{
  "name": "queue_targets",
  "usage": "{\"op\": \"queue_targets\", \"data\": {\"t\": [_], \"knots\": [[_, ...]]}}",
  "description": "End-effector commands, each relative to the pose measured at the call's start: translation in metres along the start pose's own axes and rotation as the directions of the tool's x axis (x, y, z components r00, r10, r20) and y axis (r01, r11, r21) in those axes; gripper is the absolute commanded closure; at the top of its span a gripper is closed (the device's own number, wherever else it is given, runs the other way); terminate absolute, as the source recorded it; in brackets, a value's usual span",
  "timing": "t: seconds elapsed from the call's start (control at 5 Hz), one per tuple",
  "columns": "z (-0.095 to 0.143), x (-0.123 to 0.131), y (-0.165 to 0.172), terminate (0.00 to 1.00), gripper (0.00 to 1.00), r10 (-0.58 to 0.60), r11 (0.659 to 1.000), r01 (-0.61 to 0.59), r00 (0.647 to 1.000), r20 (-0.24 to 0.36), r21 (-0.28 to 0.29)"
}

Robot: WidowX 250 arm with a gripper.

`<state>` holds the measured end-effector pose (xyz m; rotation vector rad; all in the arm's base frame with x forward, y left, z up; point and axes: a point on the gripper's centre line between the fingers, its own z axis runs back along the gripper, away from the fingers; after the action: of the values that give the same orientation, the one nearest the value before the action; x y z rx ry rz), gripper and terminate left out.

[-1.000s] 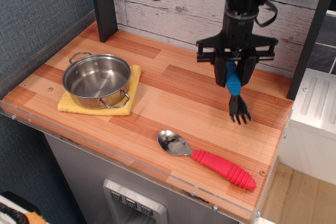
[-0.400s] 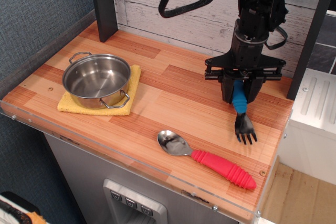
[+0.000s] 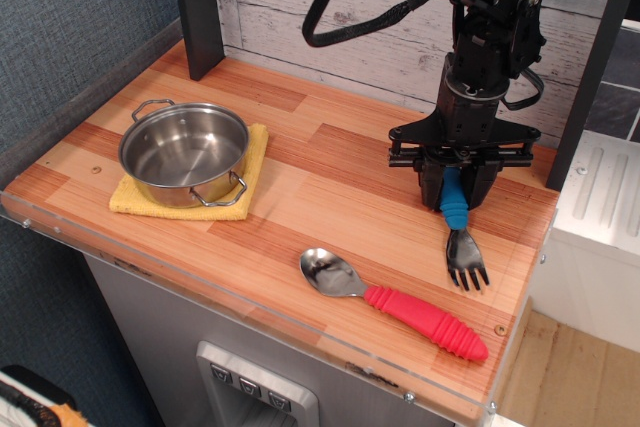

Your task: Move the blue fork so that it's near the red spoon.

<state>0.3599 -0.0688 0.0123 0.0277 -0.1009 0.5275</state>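
Note:
The blue fork (image 3: 458, 217) has a ribbed blue handle and a dark tined head that points down toward the front of the table and touches or nearly touches the wood. My gripper (image 3: 457, 183) is shut on the fork's handle at the right side of the table. The red spoon (image 3: 400, 304) lies flat near the front edge, its silver bowl to the left and its red handle to the right. The fork's tines are a short way above and right of the spoon's handle.
A steel pot (image 3: 185, 151) sits on a yellow cloth (image 3: 253, 169) at the left. A dark post (image 3: 197, 7) stands at the back left, another at the far right. The table's right edge (image 3: 540, 257) is close to the fork.
My gripper has carried the fork forward and to the right, then lowered it, so the tines have come down close to the table near the spoon's handle.

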Motion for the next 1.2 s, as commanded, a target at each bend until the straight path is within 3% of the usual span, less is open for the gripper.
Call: {"op": "queue_targets", "data": {"t": [0.0, 0.2, 0.4, 0.6, 0.8, 1.0], "knots": [[0.034, 0.008, 0.017, 0.00, 0.00, 0.054, 0.997, -0.052, 0.998, 0.039, -0.059], [0.059, 0.016, 0.019, 0.00, 0.00, 0.116, 0.990, -0.111, 0.992, 0.058, -0.092], [0.080, 0.020, 0.028, 0.00, 0.00, 0.190, 0.979, -0.184, 0.979, 0.069, -0.082], [0.094, 0.020, 0.047, 0.00, 0.00, 0.333, 0.942, -0.330, 0.940, 0.069, -0.055], [0.119, 0.017, 0.067, 0.00, 0.00, 0.374, 0.927, -0.373, 0.924, 0.080, -0.028], [0.136, 0.015, 0.084, 0.00, 0.00, 0.255, 0.966, -0.257, 0.962, 0.101, 0.013]]}}
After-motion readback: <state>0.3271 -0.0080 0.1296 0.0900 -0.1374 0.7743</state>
